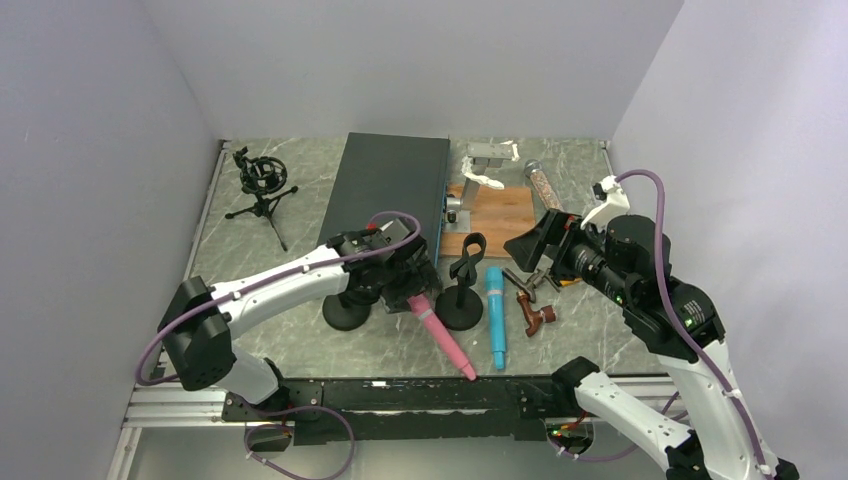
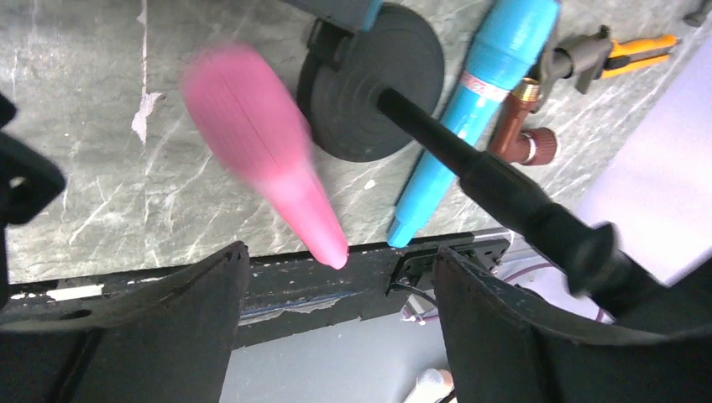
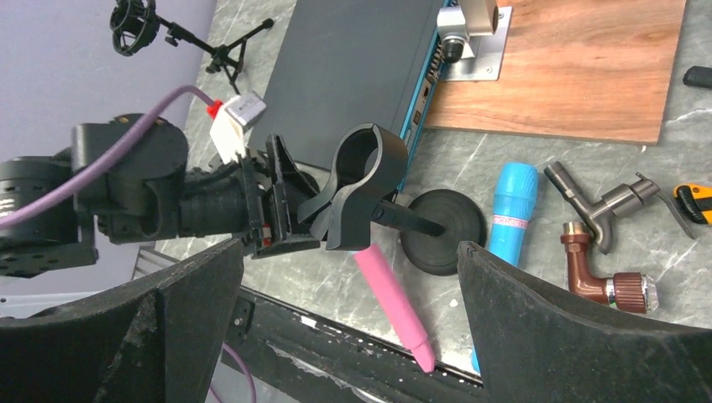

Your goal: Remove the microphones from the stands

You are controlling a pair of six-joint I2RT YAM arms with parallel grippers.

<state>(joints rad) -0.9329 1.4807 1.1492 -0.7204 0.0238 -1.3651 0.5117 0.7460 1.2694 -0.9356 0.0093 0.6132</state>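
The pink microphone (image 1: 446, 342) is coming down slanted onto the table, just released, its thin tail at the near edge. It is blurred in the left wrist view (image 2: 260, 151) and also shows in the right wrist view (image 3: 395, 306). The black stand (image 1: 462, 285) is upright beside it, with a round base (image 2: 369, 80) and an empty clip (image 3: 361, 180) on top. My left gripper (image 1: 415, 288) hovers over the microphone's head end, open (image 2: 337, 252), with nothing between the jaws. My right gripper (image 1: 527, 252) is wide open (image 3: 349, 248) and empty, right of the stand and facing it.
A blue microphone (image 1: 496, 315) lies right of the stand. Beside it are a brown tap fitting (image 1: 536, 318) and a grey tap (image 3: 600, 201). A second round base (image 1: 345, 312) is left of my left gripper. A black box (image 1: 385, 185), wooden board (image 1: 500, 215) and small tripod mount (image 1: 262, 185) stand behind.
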